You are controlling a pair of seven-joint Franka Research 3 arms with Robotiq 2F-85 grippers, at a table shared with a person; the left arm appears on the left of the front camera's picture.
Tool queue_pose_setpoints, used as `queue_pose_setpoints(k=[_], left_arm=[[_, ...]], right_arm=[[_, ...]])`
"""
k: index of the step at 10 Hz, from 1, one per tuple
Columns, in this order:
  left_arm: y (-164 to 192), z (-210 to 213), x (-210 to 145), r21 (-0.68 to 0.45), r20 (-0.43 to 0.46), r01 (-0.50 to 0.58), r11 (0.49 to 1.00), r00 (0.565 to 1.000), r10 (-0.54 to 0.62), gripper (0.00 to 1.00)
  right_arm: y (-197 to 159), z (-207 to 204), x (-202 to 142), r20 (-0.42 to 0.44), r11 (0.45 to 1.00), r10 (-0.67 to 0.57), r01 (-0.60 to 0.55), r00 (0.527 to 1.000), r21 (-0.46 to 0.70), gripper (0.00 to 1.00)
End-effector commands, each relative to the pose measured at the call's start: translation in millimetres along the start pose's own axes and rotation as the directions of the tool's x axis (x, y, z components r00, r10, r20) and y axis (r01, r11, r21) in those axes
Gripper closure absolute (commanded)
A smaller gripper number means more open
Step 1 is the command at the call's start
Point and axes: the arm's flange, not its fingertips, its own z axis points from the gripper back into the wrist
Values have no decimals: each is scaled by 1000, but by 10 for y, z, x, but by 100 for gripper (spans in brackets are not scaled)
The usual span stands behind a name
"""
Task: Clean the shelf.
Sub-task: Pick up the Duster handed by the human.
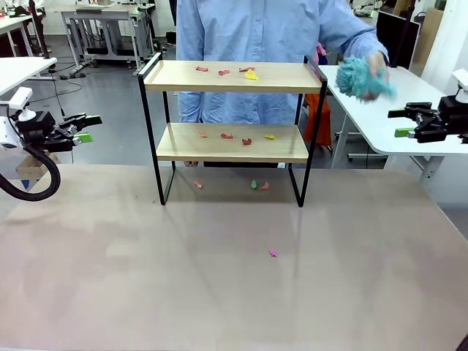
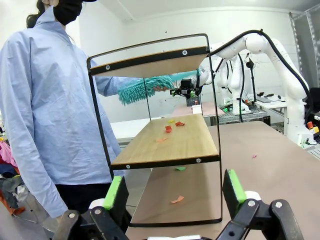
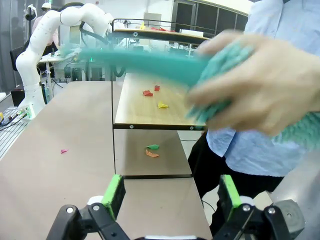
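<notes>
shelf at 12 o'clock on the table, scraps on both boards; left gripper and right gripper wide open, empty, so i'd bring the right to the person's teal duster at 2 o'clock and close only once it's steady between my pads.

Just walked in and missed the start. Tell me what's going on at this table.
A person at the far side holds a teal duster up off the robot's right end of the shelf, and the duster is blurred with motion. Coloured scraps lie on both of the shelf's boards and on the table beneath it, so it is not yet clean. The left claw and right claw hang open and empty at the table's sides, apart from the shelf.
</notes>
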Motion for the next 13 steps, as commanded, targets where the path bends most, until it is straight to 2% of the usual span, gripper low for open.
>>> queue_pose_setpoints(k=[1, 12, 13], left_arm=[[5, -1, 19, 1, -3, 9, 1000, 1000, -9, 0], [5, -1, 19, 1, -3, 9, 1000, 1000, -9, 0], [5, -1, 19, 1, -3, 9, 1000, 1000, -9, 0]], right_arm=[[-3, -6, 13, 0, 1000, 3, -3, 1000, 0, 0], [0, 0, 0, 0, 1000, 0, 0, 1000, 0, 0], [80, -5, 228, -27, 999, -46, 46, 999, 3, 0]])
